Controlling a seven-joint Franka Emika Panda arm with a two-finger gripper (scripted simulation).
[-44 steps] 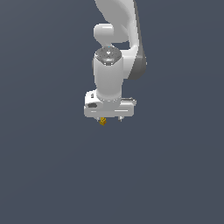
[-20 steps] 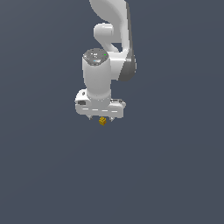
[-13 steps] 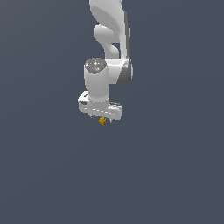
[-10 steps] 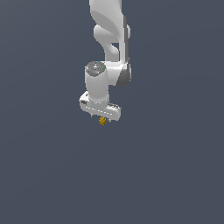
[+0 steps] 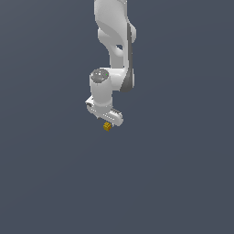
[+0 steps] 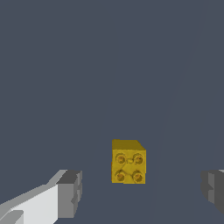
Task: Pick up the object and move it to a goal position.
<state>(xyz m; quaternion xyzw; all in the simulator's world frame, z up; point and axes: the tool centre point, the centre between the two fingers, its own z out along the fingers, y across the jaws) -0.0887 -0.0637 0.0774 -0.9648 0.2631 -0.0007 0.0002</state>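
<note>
The object is a tiny yellow-orange studded cube [image 5: 108, 127], seen in the exterior view just under the white hand. My gripper [image 5: 108, 123] hangs from the white arm directly above it, with the hand turned at a slant. In the wrist view the cube [image 6: 128, 162] lies between my two fingers, nearer the grey-padded finger [image 6: 70, 194] than the other one [image 6: 213, 190]. There is a clear gap on each side, so neither finger touches it. The gripper [image 6: 141, 192] is open and holds nothing.
A plain dark grey-blue surface [image 5: 183, 183] fills both views. The white arm [image 5: 116, 41] rises above the hand to the top edge of the exterior view. No other objects or goal marker show.
The wrist has turned and the hand has slid slightly toward the exterior view's left and tilted. The cube has stayed in the same spot under the gripper.
</note>
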